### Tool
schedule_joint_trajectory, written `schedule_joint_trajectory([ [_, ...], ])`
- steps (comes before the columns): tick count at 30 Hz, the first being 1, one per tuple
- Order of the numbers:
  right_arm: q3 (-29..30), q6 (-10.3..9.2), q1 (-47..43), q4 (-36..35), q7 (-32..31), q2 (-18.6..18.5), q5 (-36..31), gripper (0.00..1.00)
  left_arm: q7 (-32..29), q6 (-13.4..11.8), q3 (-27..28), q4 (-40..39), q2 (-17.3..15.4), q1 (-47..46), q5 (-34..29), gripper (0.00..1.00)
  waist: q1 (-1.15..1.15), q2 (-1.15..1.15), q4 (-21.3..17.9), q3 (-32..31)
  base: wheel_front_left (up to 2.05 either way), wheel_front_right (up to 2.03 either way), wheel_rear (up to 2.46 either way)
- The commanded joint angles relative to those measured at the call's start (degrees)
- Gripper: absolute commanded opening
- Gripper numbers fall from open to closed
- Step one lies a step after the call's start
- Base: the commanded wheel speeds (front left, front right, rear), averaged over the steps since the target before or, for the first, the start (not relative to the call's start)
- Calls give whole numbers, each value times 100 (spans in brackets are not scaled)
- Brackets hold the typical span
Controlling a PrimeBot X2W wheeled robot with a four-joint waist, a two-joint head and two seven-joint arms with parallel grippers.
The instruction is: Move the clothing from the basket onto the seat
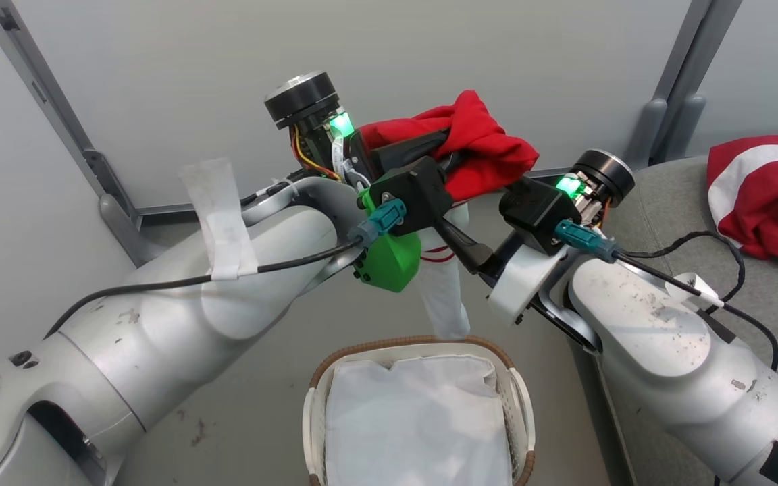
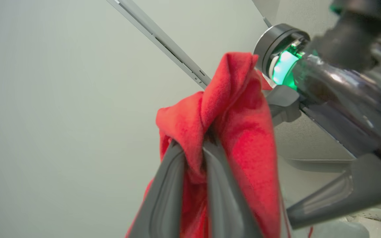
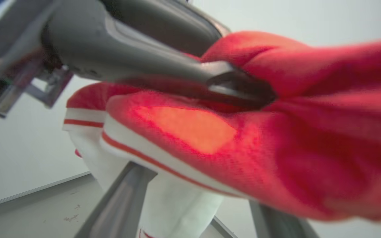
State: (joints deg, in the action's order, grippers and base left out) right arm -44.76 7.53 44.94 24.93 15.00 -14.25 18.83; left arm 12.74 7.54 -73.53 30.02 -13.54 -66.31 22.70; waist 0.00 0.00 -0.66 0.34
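The red garment point(image 1: 490, 152) is hanging in the air above the basket point(image 1: 362, 352), bunched into a knot at the top, with its white lower end point(image 1: 443, 297) trailing straight down so that the tip is dangling just over the back of the woven rim. The left gripper point(image 2: 192, 150) is pinching that red knot, its two dark fingers pressed together with a fold of cloth squeezed between them, and it is carrying the whole weight. The right gripper point(image 3: 197, 195) is reaching in from the other side with its fingers spread wide, one on each side of the draped cloth just below the left one's pinch, and it is not clamping anything. Down in the basket only the white liner point(image 1: 416, 418) is showing, while the other red garment point(image 1: 760, 196), the one with the number, is lying on the grey sofa point(image 1: 666, 223) off to the robot's right, well apart from both grippers. To my eye the robot is working on the last piece: the lift out of the basket looks done and the carry across to the sofa is what remains. The next move seems to call either for the right fingers to close on the cloth and take it over, or for the left arm to swing it rightward. Either way the garment needs to be kept high enough that the trailing white end is not catching on the basket rim or the sofa's edge.
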Motion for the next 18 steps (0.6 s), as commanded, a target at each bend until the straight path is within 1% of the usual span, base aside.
schedule_joint_trajectory([
  [1, -3, -8, 61, -114, 29, 19, -44, 38, -9, -12, 9, -17, -41, 93, 62, 0, 0, 0, -4, 11, 0, 0, 0],
  [2, 29, -8, 51, -156, 30, 17, -80, 25, -18, -11, 8, -17, -51, 107, 78, 0, 0, 0, -7, 16, 0, 0, 0],
  [3, 101, -8, 18, -200, 30, 24, -115, 0, -36, -11, 6, -16, -66, 124, 99, 0, 0, 0, -10, 23, 0, 0, 0],
  [8, 263, -8, -169, -251, 30, 78, -211, 0, -48, -11, 5, 29, -119, 131, 262, 0, 0, 0, -20, 38, 0, 0, 0],
  [18, 821, -8, -630, -310, 30, 145, -249, 0, -58, -11, 8, 181, -235, 194, 668, 0, 0, 0, -35, 31, 0, 0, 0],
])
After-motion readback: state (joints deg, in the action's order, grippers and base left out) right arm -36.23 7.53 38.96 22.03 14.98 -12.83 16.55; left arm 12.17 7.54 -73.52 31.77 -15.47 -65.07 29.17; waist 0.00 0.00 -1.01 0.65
